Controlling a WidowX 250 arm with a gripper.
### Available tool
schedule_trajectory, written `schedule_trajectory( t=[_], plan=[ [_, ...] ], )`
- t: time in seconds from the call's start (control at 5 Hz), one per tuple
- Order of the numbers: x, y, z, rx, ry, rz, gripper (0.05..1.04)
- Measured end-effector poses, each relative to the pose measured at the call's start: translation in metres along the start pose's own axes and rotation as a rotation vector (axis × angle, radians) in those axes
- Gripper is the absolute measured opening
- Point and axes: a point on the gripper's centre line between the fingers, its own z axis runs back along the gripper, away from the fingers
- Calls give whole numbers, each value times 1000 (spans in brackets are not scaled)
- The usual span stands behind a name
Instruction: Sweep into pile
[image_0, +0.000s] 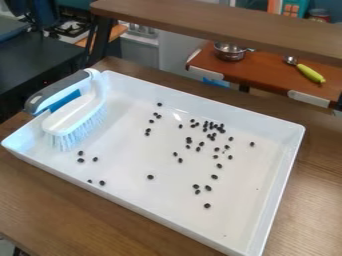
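Gripper: state cannot be told, nor any placing relative to it. One brush (78, 111) rests bristles down at the left end of one white tray (123, 152). Roughly 45 to 50 dark beans (207, 206) lie scattered, densest toward the far right. Assessed as early: loose cluster only; gathering the strays outstanding.
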Motion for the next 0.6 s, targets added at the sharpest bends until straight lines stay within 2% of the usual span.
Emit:
schedule_trajectory(
  t=[0.2,0.4,0.6],
  plan=[
    [-1,2,-10,-14,23,8,1001],
    [7,2,-41,21,59,30,1001],
    [11,11,-60,68,80,45,1001]
  ],
)
